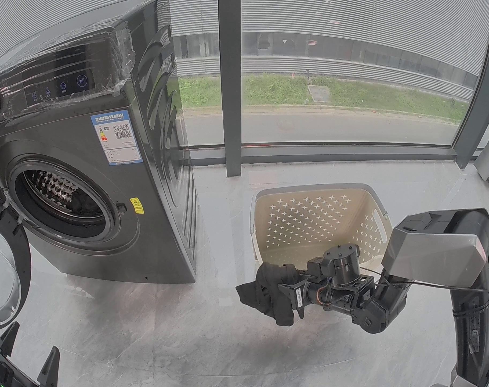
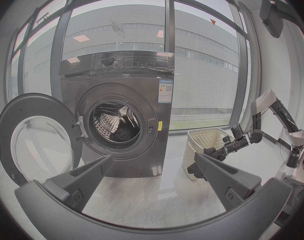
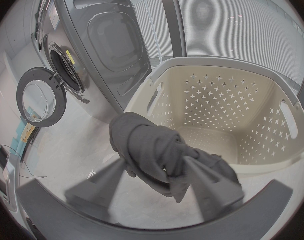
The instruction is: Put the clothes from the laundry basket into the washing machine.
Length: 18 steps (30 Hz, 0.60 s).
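Note:
My right gripper (image 1: 283, 294) is closing on a dark grey garment (image 1: 266, 292), held bunched just outside the near left corner of the cream laundry basket (image 1: 317, 224). In the right wrist view the garment (image 3: 152, 149) hangs between the fingers (image 3: 210, 184) above the floor, and the basket (image 3: 225, 114) behind it holds no other clothes that I can see. The grey washing machine (image 1: 94, 151) stands at left with its round door (image 1: 5, 264) swung open; dark clothing lies in the drum (image 2: 120, 132). My left gripper (image 1: 24, 358) is open at the lower left, nothing between its fingers (image 2: 225, 177).
A tall window wall with a dark pillar (image 1: 231, 76) runs behind the machine and basket. Pale tiled floor (image 1: 164, 329) spreads between the basket and the machine front. The open door juts toward my left gripper.

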Available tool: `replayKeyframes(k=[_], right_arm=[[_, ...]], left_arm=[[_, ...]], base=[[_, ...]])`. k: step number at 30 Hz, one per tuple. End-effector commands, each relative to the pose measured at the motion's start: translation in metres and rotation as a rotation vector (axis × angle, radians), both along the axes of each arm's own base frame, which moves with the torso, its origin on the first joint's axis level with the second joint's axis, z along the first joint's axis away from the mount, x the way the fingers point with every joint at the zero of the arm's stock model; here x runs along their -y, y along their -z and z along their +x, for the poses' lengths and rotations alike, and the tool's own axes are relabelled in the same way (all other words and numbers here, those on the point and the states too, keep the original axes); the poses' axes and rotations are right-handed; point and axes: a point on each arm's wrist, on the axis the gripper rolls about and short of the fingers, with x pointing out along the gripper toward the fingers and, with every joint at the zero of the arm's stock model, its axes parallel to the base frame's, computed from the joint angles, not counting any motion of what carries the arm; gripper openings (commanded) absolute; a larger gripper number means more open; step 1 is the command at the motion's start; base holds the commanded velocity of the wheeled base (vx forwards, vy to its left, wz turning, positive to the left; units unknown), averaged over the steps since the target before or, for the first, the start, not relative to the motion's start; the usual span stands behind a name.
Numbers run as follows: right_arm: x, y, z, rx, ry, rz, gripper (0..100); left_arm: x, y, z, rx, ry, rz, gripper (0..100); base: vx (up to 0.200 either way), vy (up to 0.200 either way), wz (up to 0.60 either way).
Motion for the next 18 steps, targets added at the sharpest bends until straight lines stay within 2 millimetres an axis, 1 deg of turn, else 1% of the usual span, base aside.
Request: replayKeyframes(k=[1,5,9,12,13,14,15,17,18], right_arm=[[-0.001,0.002,0.000,-0.004,-0.006,0.001,0],[0.000,-0.003,-0.001,0.004,-0.004,0.006,0],[0.002,-0.003,-0.004,0.000,-0.006,0.003,0],[0.004,-0.011,-0.008,0.018,-0.007,0.015,0],[0.004,-0.011,-0.008,0.018,-0.007,0.015,0],[0.008,-0.020,-0.018,0.018,-0.012,0.015,0],[0.009,-0.023,-0.020,0.019,-0.012,0.016,0],[0.012,-0.026,-0.022,0.019,-0.010,0.016,0],[0.014,-0.023,-0.021,0.013,-0.003,0.014,0]], left_arm=[[0.000,0.005,0.000,0.000,-0.001,-0.001,100],[0.000,0.005,0.000,0.000,-0.001,-0.001,100],[0.000,0.005,0.000,0.000,-0.001,-0.001,100],[0.000,0.005,0.000,0.000,-0.001,-0.001,100],[0.000,0.005,0.000,0.000,-0.001,-0.001,100],[0.000,0.005,0.000,0.000,0.001,0.000,100],[0.000,0.005,0.000,0.000,0.001,0.002,100],[0.000,0.005,0.000,0.000,0.003,0.002,100],[0.000,0.005,0.000,0.000,0.003,0.005,100]], base=[[0.000,0.000,0.00],[0.000,0.000,0.00],[0.000,0.000,0.00],[0.000,0.000,0.00],[0.000,0.000,0.00],[0.000,0.000,0.00],[0.000,0.000,0.00],[0.000,0.000,0.00],[0.000,0.000,0.00]])
